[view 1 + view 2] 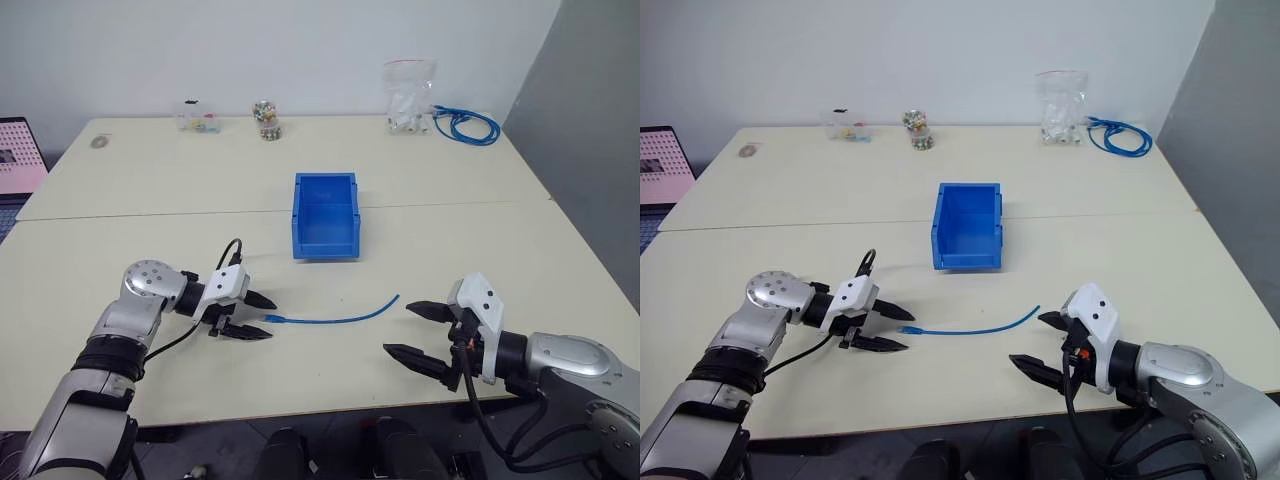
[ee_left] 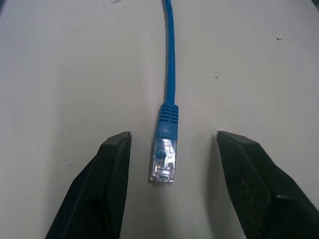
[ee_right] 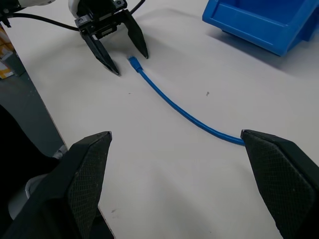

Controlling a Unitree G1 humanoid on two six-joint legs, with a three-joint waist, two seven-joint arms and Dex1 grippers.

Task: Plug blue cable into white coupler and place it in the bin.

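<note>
**Even, soft light over a pale scene**

Bright, diffuse light falls on the cream surface (image 1: 150, 210) from above. Shadows are faint and short, just a soft smudge beside the bin (image 1: 325, 215). No strong glare. Head views are sharp; the left wrist close-up goes slightly soft toward its edges.

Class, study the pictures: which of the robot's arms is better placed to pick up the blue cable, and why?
The left. The left gripper already straddles the blue cable at its clear plug end, fingers apart on either side. The right gripper stands open beside the far end.
</note>
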